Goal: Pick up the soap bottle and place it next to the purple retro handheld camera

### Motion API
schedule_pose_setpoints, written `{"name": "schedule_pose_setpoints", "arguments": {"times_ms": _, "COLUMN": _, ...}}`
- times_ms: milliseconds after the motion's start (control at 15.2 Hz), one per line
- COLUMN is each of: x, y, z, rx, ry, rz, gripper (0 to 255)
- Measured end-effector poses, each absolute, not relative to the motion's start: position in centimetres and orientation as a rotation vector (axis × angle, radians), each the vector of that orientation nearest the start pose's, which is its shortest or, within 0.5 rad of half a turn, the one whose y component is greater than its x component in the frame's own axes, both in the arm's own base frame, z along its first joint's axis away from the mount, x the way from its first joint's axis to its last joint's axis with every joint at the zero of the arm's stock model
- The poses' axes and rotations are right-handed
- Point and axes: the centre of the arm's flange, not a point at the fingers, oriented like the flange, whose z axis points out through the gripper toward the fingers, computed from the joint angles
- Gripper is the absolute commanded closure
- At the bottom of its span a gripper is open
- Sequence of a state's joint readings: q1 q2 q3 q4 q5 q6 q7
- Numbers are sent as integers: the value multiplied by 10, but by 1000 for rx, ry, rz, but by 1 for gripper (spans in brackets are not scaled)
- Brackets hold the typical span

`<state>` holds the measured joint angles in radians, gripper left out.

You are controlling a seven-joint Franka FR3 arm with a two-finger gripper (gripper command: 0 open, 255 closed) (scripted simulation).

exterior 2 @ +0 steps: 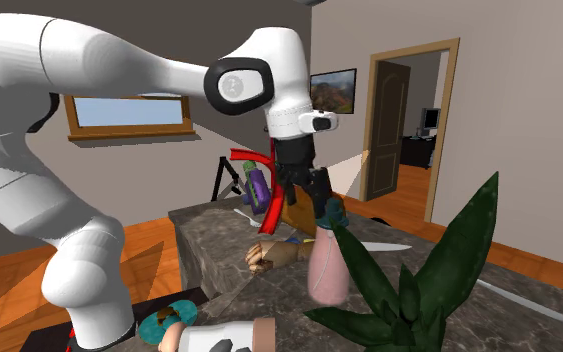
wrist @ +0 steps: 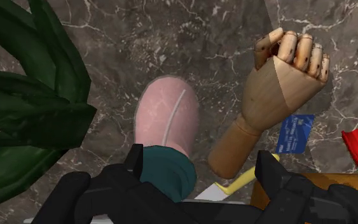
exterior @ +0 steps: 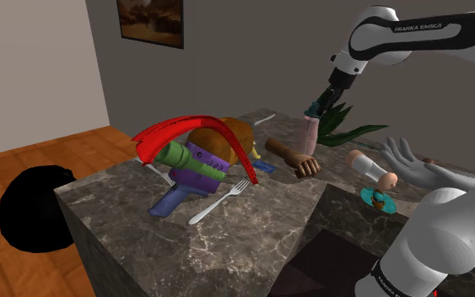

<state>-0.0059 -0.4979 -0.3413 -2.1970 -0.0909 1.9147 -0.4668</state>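
Plainly, the task is at its pick-up step in the shoulder view. The soap bottle point(exterior: 310, 132) stands on the table point(exterior: 252, 245) near its far edge, just beside the plant point(exterior: 349, 126), and the tool point(exterior: 322, 103) is poised at its cap. The purple camera point(exterior: 195, 171) lies well apart from the bottle toward that view's left, and a wooden hand point(exterior: 297, 159) lies between the 2. As I judge it, none of the placing is done. The grasp, the lift, the carry past the wooden hand and the set-down beside the camera are all left.

From the second exterior view, the tool point(exterior 2: 317, 203) hangs right over the soap bottle point(exterior 2: 326, 268). The bottle looks upright or nearly so, its base seemingly on the table point(exterior 2: 199, 230). The plant point(exterior 2: 419, 285) crosses in front of it, and the camera point(exterior 2: 259, 186) sits farther back, beyond the arm.

Through the wrist view, the tool point(wrist: 202, 163) is released. Its 2 fingers point(wrist: 135, 159) stand apart with the cap between them, 1 at the cap's side and the other clear of it, so the bottle is not held. The soap bottle point(wrist: 168, 121) has a pale pink, rounded body with a faint marbled pattern. Its dark teal cap point(wrist: 165, 175) is narrower than the body, and that looks like the part to clench.
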Motion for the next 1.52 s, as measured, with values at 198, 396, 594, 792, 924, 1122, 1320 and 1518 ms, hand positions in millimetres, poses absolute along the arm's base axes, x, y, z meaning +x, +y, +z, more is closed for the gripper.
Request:
{"name": "schedule_pose_setpoints", "arguments": {"times_ms": 198, "x": 407, "y": -202, "z": 575, "rx": -3103, "ry": -287, "rz": -352, "gripper": 0}}
{"name": "schedule_pose_setpoints", "arguments": {"times_ms": 396, "x": 412, "y": -208, "z": 562, "rx": -3100, "ry": -292, "rz": -358, "gripper": 0}}
{"name": "schedule_pose_setpoints", "arguments": {"times_ms": 594, "x": 415, "y": -208, "z": 547, "rx": -3100, "ry": -293, "rz": -358, "gripper": 0}}
{"name": "schedule_pose_setpoints", "arguments": {"times_ms": 792, "x": 417, "y": -208, "z": 539, "rx": -3100, "ry": -293, "rz": -358, "gripper": 0}}
{"name": "schedule_pose_setpoints", "arguments": {"times_ms": 924, "x": 417, "y": -208, "z": 538, "rx": -3100, "ry": -293, "rz": -359, "gripper": 0}}
{"name": "schedule_pose_setpoints", "arguments": {"times_ms": 1122, "x": 417, "y": -208, "z": 538, "rx": -3100, "ry": -293, "rz": -359, "gripper": 255}}
{"name": "schedule_pose_setpoints", "arguments": {"times_ms": 1320, "x": 417, "y": -208, "z": 538, "rx": -3100, "ry": -293, "rz": -359, "gripper": 255}}
{"name": "schedule_pose_setpoints", "arguments": {"times_ms": 1518, "x": 417, "y": -208, "z": 538, "rx": -3100, "ry": -293, "rz": -359, "gripper": 255}}
